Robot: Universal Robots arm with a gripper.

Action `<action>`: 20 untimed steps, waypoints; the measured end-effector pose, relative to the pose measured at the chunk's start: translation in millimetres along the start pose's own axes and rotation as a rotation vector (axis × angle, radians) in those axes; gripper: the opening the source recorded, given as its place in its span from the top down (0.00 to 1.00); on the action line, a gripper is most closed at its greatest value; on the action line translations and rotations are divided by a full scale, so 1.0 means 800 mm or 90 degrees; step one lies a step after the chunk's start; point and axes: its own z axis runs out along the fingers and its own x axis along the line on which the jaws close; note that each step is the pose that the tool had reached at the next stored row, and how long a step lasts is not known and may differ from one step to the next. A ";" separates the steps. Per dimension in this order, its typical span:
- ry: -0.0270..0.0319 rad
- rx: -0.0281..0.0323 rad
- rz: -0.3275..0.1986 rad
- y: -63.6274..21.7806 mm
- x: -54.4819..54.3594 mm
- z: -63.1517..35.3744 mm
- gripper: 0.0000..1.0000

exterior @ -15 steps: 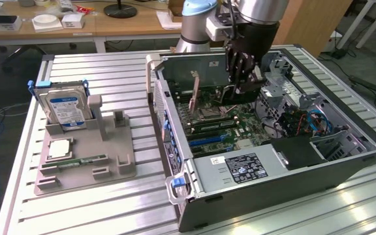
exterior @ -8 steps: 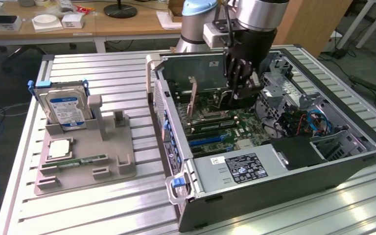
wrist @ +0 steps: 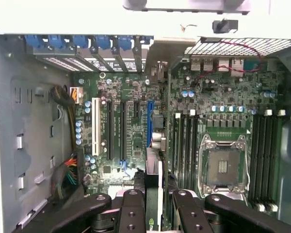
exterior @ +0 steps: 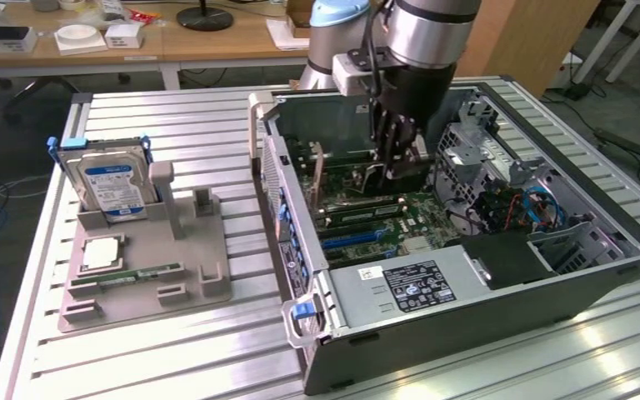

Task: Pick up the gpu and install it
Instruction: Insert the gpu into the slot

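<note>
The arm (exterior: pixel 426 33) reaches down into the open computer case (exterior: pixel 498 292), a dark sheet-metal box lying on its side on the ribbed aluminium table (exterior: pixel 187 358). Its jaws are clamped on the gpu (wrist: pixel 153 187), a thin dark card seen edge-on in the wrist view. The card stands upright between the black jointed fingers (wrist: pixel 132 208), over the green motherboard (wrist: pixel 131 97) and in line with the long blue slot (wrist: pixel 149 121) (whether it touches the slot cannot be told). Outside the case, the boxy silver hard drive (exterior: pixel 114 185) stands upright in a grey moulded holder (exterior: pixel 197 250), where a slim green memory stick (exterior: pixel 131 273) lies flat.
</note>
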 end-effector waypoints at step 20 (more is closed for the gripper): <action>-0.0001 0.0023 0.000 0.006 0.004 0.036 0.73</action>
